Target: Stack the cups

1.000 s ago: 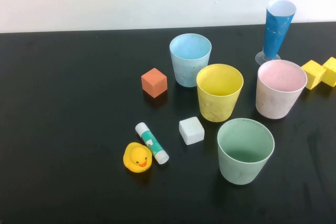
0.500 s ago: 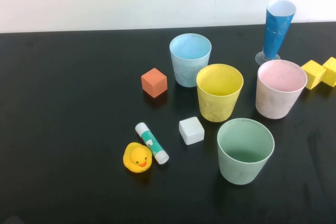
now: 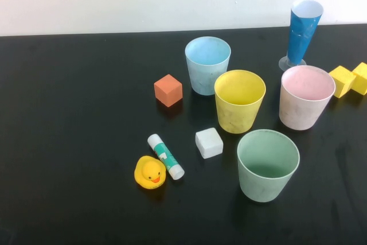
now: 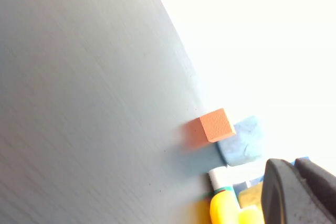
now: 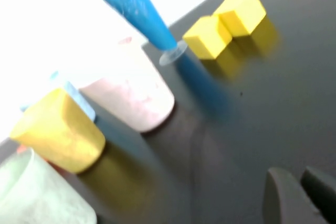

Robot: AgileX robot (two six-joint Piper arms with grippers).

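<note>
Neither arm reaches into the raised view; each gripper shows only at the edge of its own wrist camera. The left gripper [image 4: 294, 192] is closed and empty, hanging low over the black tabletop [image 3: 74, 113]. Just ahead of it lie a yellow rubber duck [image 3: 151, 172] and a white glue stick with a green label [image 3: 166, 156]; beyond those sit a small orange cube [image 3: 168, 90] and the light blue matte plastic cup [image 3: 207, 65].

The right gripper [image 5: 300, 195] holds nothing, its dark fingers standing close together with a thin gap between them. Ahead of it stand the pink cup [image 3: 305, 96], the yellow cup [image 3: 239, 100] and the pale green cup [image 3: 268, 164], all upright and unstacked. Farther from it are a tall blue cone glass on a clear foot [image 3: 301, 32] and two yellow blocks [image 3: 350, 79]. A white cube [image 3: 209, 142] rests between the glue stick and the green cup.
</note>
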